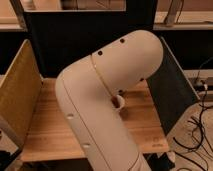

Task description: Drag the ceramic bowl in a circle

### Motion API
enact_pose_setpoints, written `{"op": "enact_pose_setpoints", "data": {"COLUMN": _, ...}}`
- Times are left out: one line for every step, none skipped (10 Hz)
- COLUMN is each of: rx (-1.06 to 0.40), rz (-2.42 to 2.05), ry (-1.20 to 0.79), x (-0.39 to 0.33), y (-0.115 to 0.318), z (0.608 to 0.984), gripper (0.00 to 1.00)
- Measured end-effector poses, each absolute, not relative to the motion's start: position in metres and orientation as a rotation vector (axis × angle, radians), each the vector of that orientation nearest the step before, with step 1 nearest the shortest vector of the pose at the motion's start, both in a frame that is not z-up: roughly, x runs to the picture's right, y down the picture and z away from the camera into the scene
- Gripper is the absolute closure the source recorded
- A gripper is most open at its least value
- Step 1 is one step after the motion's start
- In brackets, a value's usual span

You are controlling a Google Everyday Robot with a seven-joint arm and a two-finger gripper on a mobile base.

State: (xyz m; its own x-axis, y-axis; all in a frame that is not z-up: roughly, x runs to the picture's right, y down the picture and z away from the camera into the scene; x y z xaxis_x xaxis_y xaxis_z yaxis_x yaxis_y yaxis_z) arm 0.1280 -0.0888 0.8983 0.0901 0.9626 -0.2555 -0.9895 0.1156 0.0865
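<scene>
Filling the view: arm (107,107) over counter (50,131) | gripper: out of sight | jaws: cannot tell open or closed

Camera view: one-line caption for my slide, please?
White robot arm looms over the wooden table; the tool is out of view and no ceramic bowl can be made out.

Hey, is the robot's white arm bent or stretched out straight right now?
Bent. The large white robot arm folds sharply at its elbow above the light wooden table. The two-finger gripper is out of view.
</scene>
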Motion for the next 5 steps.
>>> {"op": "enact_pose_setpoints", "data": {"rx": -0.117, "rz": 1.455, "ry": 0.273, "x": 0.128, "y": -0.089, "z": 0.898, "gripper": 0.20}}
{"op": "enact_pose_setpoints", "data": {"rx": -0.118, "rz": 1.448, "ry": 0.265, "x": 0.125, "y": -0.089, "z": 0.896, "gripper": 0.20}}
{"op": "enact_pose_setpoints", "data": {"rx": -0.123, "rz": 1.437, "ry": 0.247, "x": 0.120, "y": -0.091, "z": 0.893, "gripper": 0.20}}
{"op": "enact_pose_setpoints", "data": {"rx": -0.134, "rz": 1.427, "ry": 0.232, "x": 0.113, "y": -0.090, "z": 0.894, "gripper": 0.20}}
{"op": "enact_pose_setpoints", "data": {"rx": -0.152, "rz": 1.411, "ry": 0.213, "x": 0.104, "y": -0.089, "z": 0.895, "gripper": 0.20}}
